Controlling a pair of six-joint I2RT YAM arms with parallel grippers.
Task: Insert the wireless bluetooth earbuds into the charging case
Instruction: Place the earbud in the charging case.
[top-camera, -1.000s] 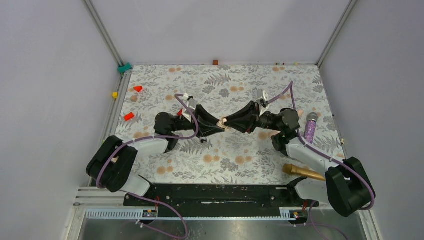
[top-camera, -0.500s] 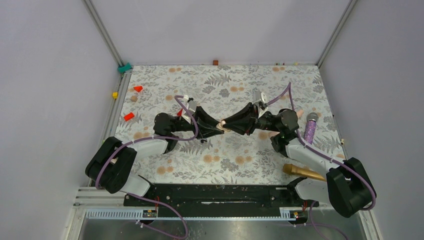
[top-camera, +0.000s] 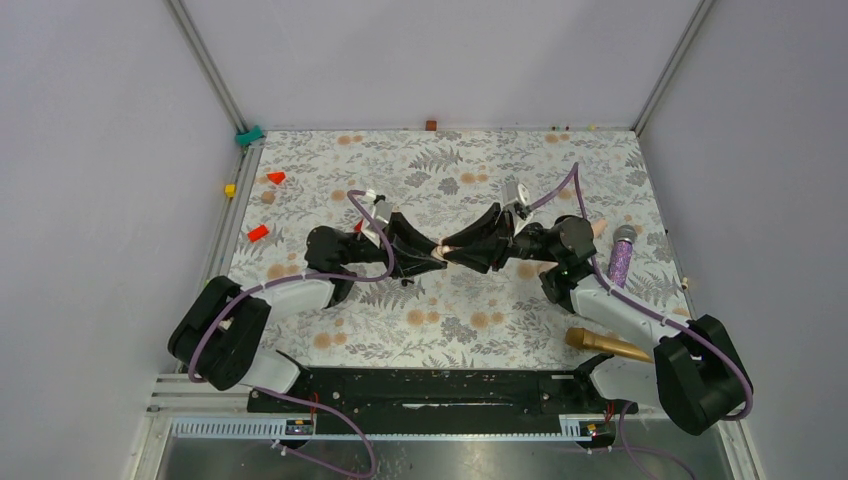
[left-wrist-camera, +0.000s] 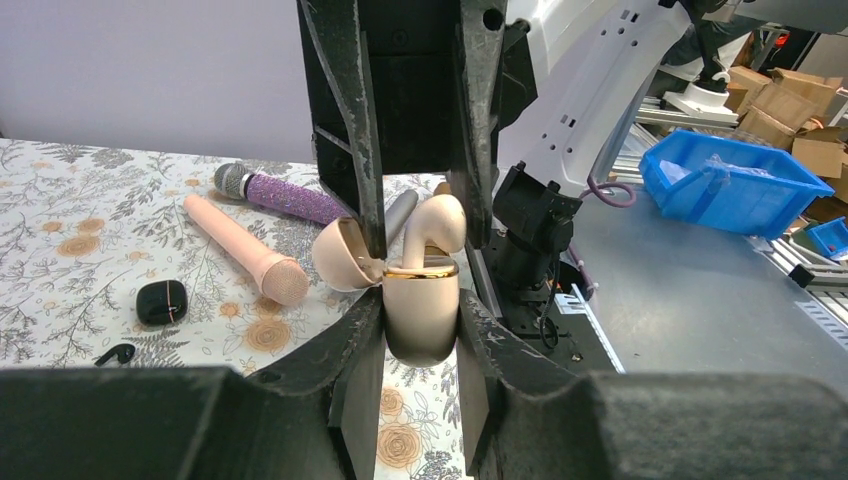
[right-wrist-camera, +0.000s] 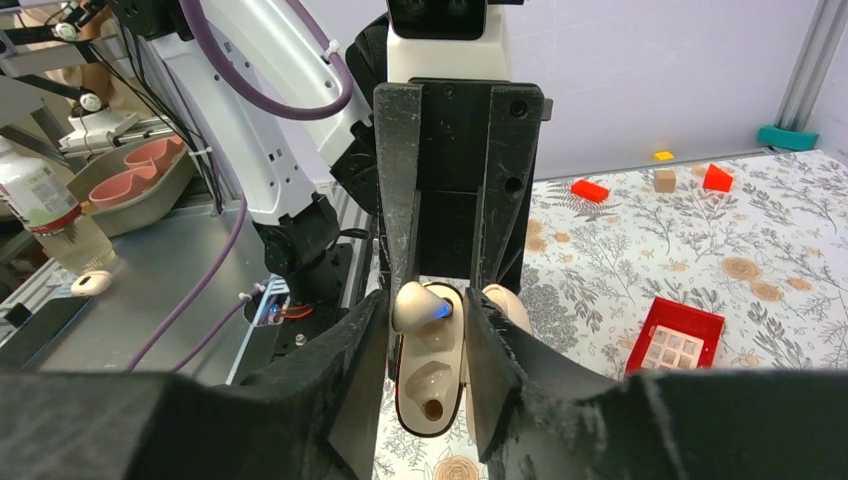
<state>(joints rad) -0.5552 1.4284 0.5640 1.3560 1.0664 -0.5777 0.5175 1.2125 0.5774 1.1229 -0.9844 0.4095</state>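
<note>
Our left hand (left-wrist-camera: 420, 310) clamps the open peach plastic charging case (left-wrist-camera: 420, 325); whether the right hand (left-wrist-camera: 425, 245) grips the glossy peach earbud (left-wrist-camera: 437, 222), mid-frame, we cannot tell; if not seated, it may fall out

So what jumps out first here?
Dead centre, the left pincer clamps an open pink charging case, while the right pincer, facing it tip to tip, straddles a pink earbud at its mouth. A purple microphone lies off to the right.

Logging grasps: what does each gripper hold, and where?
The left gripper holds the pink case by its lower body. The right gripper flanks the pink earbud above it; whether it grips cannot be told.
</note>
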